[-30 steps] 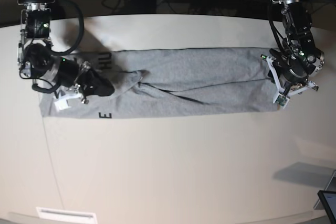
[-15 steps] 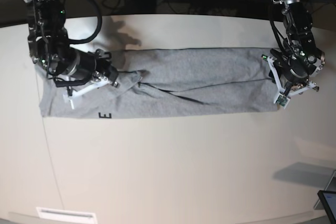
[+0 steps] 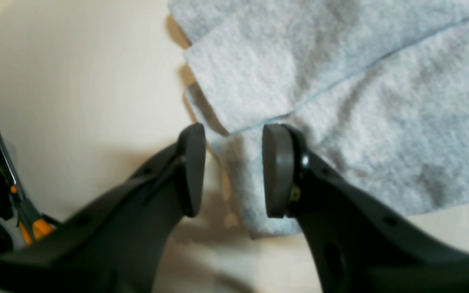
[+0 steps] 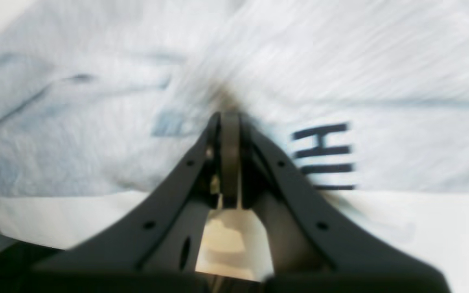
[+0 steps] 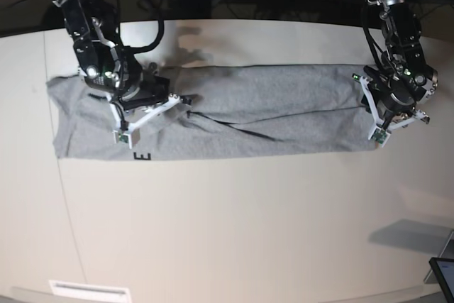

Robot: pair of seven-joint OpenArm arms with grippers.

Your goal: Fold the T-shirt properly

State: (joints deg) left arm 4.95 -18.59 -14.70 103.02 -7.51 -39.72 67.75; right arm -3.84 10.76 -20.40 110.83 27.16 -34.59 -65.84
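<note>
- The T-shirt [image 5: 248, 115] lies as a long grey band across the table [image 5: 234, 218], with a black letter "E" showing at its near-left edge.
- In the base view the right gripper [image 5: 183, 99] is mostly masked by its own arm and wrist, so its tips are hard to make out there.
- The right wrist view is smeared by motion; only the black lettering [image 4: 324, 156] and 2 dark fingers pressed tight together read clearly. Whether a fold of cloth is caught between them cannot be told.
- The left gripper [image 3: 230, 171] has its jaws spread partway, well above a layered corner of the shirt; nothing sits between the pads.
- The left wrist view crops the shirt at the top and right.
- Compared with 1 second ago, the right arm has swung from the shirt's far-left end toward its middle, and the left end now lies spread flat, uncovered.
- The left gripper has stayed at the same end.
</note>
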